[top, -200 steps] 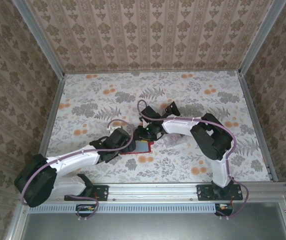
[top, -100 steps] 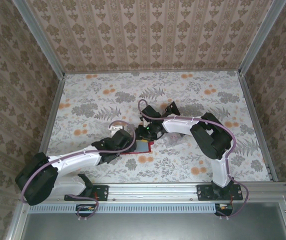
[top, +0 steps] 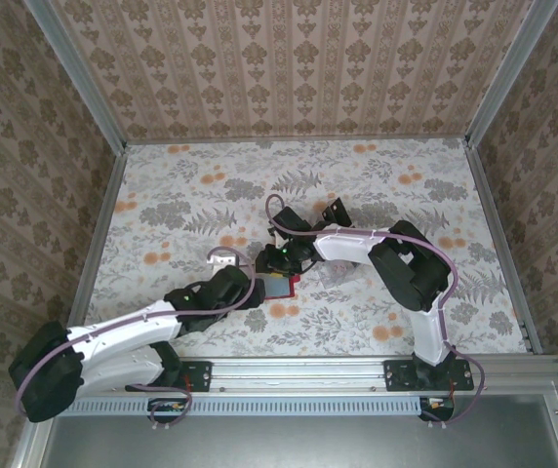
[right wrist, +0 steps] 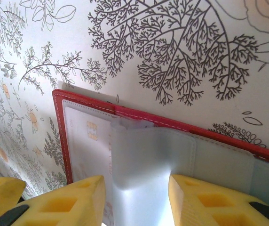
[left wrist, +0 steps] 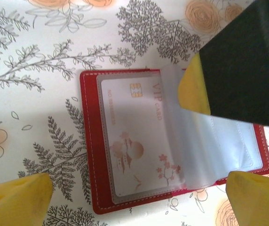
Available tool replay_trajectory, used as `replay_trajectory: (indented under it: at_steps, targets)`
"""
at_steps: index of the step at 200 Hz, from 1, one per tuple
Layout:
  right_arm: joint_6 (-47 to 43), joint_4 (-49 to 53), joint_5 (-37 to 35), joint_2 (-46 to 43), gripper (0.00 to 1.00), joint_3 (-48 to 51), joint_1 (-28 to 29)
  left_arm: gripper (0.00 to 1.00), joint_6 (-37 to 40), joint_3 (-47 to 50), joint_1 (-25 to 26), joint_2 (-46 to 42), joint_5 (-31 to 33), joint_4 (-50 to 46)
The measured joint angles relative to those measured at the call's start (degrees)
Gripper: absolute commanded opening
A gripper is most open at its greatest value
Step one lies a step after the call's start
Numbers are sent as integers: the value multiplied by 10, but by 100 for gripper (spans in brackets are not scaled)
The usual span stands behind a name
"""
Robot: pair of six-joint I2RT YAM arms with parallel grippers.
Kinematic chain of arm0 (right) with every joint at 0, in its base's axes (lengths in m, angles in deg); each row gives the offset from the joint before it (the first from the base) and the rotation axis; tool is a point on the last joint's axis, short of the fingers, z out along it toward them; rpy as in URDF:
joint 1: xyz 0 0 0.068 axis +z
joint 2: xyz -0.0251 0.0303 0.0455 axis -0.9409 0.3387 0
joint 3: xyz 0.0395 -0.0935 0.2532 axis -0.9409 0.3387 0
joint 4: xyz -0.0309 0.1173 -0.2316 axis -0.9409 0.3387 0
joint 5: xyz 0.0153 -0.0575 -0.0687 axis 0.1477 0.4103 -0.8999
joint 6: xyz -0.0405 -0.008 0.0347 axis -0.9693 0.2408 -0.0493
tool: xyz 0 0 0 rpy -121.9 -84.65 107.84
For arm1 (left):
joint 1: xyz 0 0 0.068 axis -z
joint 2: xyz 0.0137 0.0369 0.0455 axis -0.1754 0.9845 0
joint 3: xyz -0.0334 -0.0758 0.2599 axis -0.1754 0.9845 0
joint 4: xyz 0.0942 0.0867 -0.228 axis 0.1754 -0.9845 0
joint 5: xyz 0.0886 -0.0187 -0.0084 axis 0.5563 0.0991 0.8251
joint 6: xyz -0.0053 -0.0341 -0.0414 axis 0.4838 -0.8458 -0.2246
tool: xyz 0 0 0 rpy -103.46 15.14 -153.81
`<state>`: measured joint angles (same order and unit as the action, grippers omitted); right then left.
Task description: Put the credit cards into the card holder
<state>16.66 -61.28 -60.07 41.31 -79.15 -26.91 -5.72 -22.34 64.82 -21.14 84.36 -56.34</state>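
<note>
Just now the small red leather-like folding card holder (top: 277, 286) lies open on the floral-patterned table (top: 181, 195), around its middle and nearer the near edge. A pale credit card (left wrist: 134, 141) sits in its left clear pocket. The left gripper (left wrist: 137, 200) hovers above, spread wide and released. The right gripper (right wrist: 137, 197) straddles a raised clear plastic leaf (right wrist: 139, 160); I cannot tell whether it is actually clenched on it.
</note>
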Motion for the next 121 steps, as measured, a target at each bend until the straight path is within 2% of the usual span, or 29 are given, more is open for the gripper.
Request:
replay_trajectory:
  at_steps: [67,121]
  targets:
    - [0,-2,0,1,43,0,0,97,7,-3,0,73,-21,32]
    - [0,-2,0,1,43,0,0,97,9,-30,0,111,-10,27]
